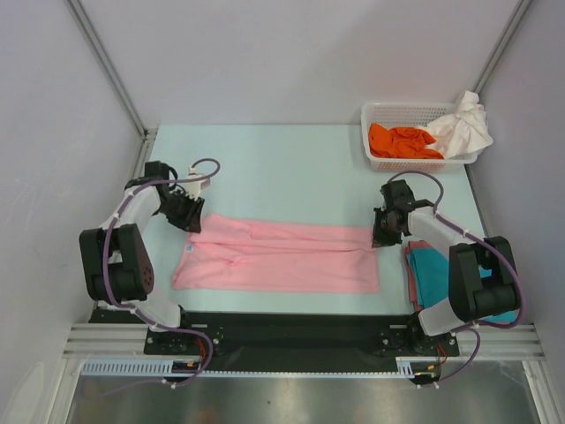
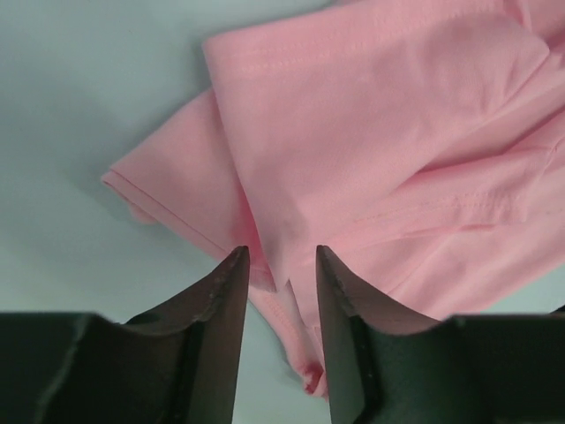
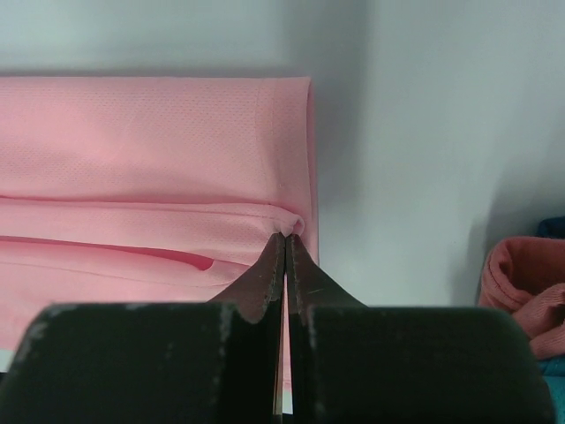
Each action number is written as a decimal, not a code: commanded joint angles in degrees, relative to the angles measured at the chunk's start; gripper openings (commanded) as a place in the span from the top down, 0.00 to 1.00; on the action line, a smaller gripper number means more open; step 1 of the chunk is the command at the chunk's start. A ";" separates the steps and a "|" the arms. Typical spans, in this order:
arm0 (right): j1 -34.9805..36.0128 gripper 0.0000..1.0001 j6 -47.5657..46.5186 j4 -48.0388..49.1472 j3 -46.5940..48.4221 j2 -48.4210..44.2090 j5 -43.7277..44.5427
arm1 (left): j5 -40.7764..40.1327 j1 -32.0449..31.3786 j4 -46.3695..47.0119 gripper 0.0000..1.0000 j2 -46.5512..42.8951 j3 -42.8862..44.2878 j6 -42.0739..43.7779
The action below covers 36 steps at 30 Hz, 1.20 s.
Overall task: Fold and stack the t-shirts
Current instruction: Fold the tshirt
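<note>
A light pink t-shirt point(image 1: 282, 256) lies in a long folded strip across the near middle of the table. My left gripper point(image 1: 190, 216) is at its left end. In the left wrist view the left gripper point(image 2: 281, 256) is open, and a loose seam of the pink t-shirt point(image 2: 380, 132) lies between its fingers. My right gripper point(image 1: 384, 231) is at the strip's right end. In the right wrist view the right gripper point(image 3: 287, 237) is shut, pinching a fold of the pink t-shirt point(image 3: 150, 141) at its tips. A teal t-shirt point(image 1: 437, 274) lies folded by the right arm.
A white lattice basket point(image 1: 380, 110) stands at the back right, holding an orange t-shirt point(image 1: 402, 141) and a white t-shirt point(image 1: 459, 128) that hangs over its rim. An orange-red cloth edge point(image 3: 521, 283) shows beside the teal pile. Grey walls enclose the table.
</note>
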 commanded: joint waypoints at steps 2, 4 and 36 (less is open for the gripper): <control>0.97 1.00 0.45 0.97 0.86 -1.36 0.38 | 0.30 -0.89 1.31 0.63 4.40 3.33 -6.07; 0.98 1.00 0.28 0.36 0.95 -1.97 0.74 | -1.63 -1.24 1.30 0.65 5.63 2.20 -5.90; -1.92 1.00 -4.21 3.79 12.92 5.68 2.50 | 4.60 -0.80 5.96 1.00 -1.83 7.21 -11.18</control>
